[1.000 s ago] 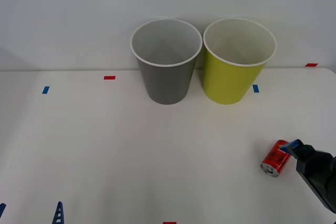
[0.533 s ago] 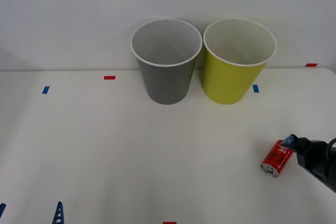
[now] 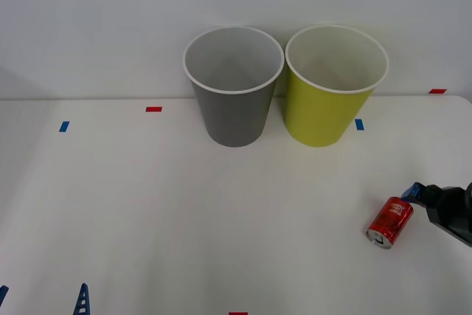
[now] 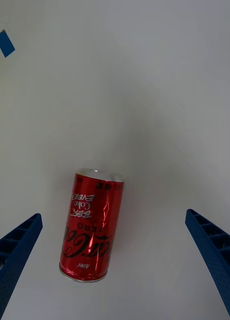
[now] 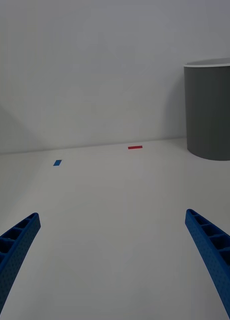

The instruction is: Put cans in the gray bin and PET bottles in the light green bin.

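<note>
A small red can lies on its side on the white table, at the front right. My right gripper hovers open over the can, and the can lies nearer one finger than the other. One blue fingertip shows just right of the can's far end. At the back of the table the gray bin and the light green bin stand upright side by side. My left gripper waits open at the front left, with the gray bin ahead of it. PET bottles are out of view.
Small tape marks lie on the table: red, blue, and blue beside the green bin. A pale wall rises just behind the bins. The table's right edge runs close to my right arm.
My right gripper has drawn back to the right and a little farther away, so its fingertip sits off the can's far end. The can and the left arm have not moved.
</note>
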You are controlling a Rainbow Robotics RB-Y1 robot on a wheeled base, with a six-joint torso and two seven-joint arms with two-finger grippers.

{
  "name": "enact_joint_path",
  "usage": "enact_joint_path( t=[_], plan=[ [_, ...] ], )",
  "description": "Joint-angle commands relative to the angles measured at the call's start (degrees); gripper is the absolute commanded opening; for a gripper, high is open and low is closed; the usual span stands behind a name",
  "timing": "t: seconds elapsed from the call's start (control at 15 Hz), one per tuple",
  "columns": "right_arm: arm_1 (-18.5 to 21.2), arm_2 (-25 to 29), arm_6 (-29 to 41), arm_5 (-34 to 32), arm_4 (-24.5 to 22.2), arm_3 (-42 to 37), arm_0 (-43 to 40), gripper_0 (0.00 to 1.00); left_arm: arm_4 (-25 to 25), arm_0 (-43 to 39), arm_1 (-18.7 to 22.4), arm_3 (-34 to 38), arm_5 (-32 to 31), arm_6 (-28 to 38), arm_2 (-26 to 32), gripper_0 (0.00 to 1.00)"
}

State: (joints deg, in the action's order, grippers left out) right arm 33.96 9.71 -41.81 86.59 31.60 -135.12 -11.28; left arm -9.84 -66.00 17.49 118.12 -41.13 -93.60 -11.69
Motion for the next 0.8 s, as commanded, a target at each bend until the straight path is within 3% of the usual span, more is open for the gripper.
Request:
enact_joint_path(
  t=[0.07,0.27,0.8],
  plan=[
    [-0.03,0.58,0.15,3.32,3.20,3.02,2.93,1.00,0.00,0.00,0.00,0.00,0.00,0.00,0.00,1.00],
    [1.20,0.49,-0.02,3.24,6.80,7.24,5.48,1.00,0.00,0.00,0.00,0.00,0.00,0.00,0.00,1.00],
    [5.07,-1.45,0.15,2.97,9.53,11.81,7.41,1.00,0.00,0.00,0.00,0.00,0.00,0.00,0.00,1.00]
  ],
)
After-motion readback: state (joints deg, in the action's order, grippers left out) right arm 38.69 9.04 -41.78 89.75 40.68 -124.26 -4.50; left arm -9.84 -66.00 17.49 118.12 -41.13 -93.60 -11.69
